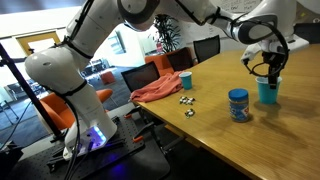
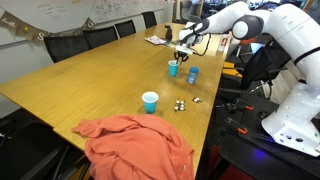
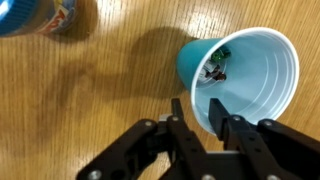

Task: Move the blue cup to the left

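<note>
The blue cup [image 3: 250,70] is cyan with a pale rim and stands upright on the wooden table, with small dark bits inside. It shows in both exterior views [image 1: 268,92] [image 2: 174,69]. My gripper [image 3: 198,108] comes down from above. One finger is inside the cup and one outside, closing on its near wall at the rim. The gripper also shows in both exterior views [image 1: 268,70] [image 2: 180,52]. A second blue cup [image 1: 185,81] [image 2: 150,101] stands apart, nearer the cloth.
A blue lidded jar with a patterned label [image 1: 238,105] [image 2: 192,75] [image 3: 45,15] stands close beside the first cup. A red-orange cloth [image 1: 160,90] [image 2: 135,145] lies at the table's end. Small dice-like pieces [image 1: 187,101] [image 2: 180,104] lie between. Chairs line the table's edges.
</note>
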{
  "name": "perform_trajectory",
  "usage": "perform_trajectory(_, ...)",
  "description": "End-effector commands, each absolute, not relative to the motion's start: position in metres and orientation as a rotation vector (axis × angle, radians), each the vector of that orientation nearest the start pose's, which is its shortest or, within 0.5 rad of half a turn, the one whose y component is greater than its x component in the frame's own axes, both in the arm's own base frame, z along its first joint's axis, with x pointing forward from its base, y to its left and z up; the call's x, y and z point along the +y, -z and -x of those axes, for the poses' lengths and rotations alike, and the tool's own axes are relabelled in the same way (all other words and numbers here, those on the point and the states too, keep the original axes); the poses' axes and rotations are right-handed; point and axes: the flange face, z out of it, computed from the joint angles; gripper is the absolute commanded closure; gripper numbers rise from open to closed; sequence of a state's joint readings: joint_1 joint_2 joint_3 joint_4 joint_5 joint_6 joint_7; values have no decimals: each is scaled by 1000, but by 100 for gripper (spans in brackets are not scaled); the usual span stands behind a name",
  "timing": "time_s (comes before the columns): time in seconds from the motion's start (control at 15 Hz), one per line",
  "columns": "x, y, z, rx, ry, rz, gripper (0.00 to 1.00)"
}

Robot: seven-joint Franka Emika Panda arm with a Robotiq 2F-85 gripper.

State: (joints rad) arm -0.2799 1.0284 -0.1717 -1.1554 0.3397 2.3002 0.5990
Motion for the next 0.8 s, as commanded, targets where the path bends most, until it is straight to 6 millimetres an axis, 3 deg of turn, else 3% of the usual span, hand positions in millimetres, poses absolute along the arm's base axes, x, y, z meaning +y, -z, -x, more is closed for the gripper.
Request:
perform_trajectory(0.0,-290,-189,-729,1666,179,2476,95)
perform_trajectory(0.07,-288,-190,-731,1660,183,2477,100)
perform_trajectory(0.33,-269,-204,-737,1599,210,2499,99)
perform_trajectory(0.53,-237,-221,-741,1486,222,2551,99)
perform_trajectory(0.73,-194,-225,-745,1355,197,2612,99)
